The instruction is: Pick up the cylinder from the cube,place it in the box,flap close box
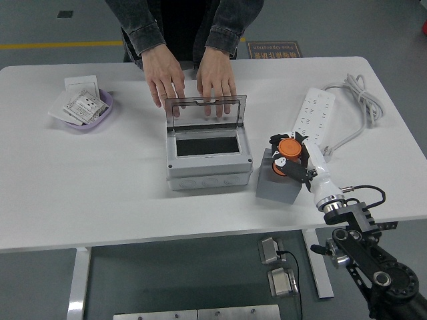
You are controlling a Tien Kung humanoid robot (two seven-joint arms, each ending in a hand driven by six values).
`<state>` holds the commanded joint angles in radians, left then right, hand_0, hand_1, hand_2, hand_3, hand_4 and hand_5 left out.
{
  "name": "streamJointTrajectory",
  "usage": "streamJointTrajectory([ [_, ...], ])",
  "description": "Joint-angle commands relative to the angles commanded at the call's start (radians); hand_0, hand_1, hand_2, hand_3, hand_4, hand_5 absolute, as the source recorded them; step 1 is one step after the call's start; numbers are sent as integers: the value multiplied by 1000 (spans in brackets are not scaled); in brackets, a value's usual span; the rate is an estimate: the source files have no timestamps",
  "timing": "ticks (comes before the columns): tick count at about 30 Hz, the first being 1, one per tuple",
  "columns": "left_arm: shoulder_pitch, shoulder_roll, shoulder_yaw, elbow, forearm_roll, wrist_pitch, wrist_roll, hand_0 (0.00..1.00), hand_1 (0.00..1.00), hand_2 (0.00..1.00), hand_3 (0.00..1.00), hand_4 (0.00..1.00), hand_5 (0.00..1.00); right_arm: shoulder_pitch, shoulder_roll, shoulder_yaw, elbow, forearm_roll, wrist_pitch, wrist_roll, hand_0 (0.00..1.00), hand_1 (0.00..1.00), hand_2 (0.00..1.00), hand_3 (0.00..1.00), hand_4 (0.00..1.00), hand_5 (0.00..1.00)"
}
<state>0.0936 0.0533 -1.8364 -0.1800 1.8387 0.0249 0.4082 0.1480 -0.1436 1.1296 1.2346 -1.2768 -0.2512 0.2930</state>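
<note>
Right hand (293, 159) wraps its black fingers (285, 168) around the orange cylinder (289, 149), which sits at the top of the grey cube (277, 185). Just left of the cube stands the grey box (208, 161), lid (205, 109) upright. A person's 2 hands (189, 79) rest flat behind the lid, fingertips touching it. Left arm out of view.

A white desk (100, 187) with rounded far corners fills most of the view, on white legs (79, 283). Beneath and beyond lies a grey floor (373, 30) with a yellow line (60, 45) and a brown mat (273, 49). Metal plates (197, 312) lie near the bottom edge. Light is even.
</note>
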Motion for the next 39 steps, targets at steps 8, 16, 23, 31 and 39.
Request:
streamJointTrajectory([
  [8, -1, 1, 3, 0, -3, 2, -1, 651, 699, 674, 731, 801, 573, 16, -6, 5, 12, -29, -5, -9, 747, 632, 556, 405, 68, 2],
  [16, -1, 1, 0, 0, 1, 2, 0, 652, 700, 674, 731, 800, 578, 50, -16, -22, 45, -92, -49, -43, 744, 632, 561, 400, 62, 2],
  [23, -1, 1, -3, 0, 4, 4, 0, 654, 699, 673, 729, 801, 579, 112, -21, -74, 79, -197, -81, -86, 372, 373, 510, 377, 74, 2],
  [31, -1, 4, -10, 0, 10, 7, 3, 654, 699, 673, 727, 801, 579, 215, -16, -161, 68, -339, -100, -155, 81, 180, 461, 342, 48, 2],
  [39, 0, 7, -16, 0, 15, 9, 3, 654, 700, 673, 726, 802, 579, 327, -9, -279, -14, -434, -88, -213, 2, 134, 447, 324, 57, 2],
])
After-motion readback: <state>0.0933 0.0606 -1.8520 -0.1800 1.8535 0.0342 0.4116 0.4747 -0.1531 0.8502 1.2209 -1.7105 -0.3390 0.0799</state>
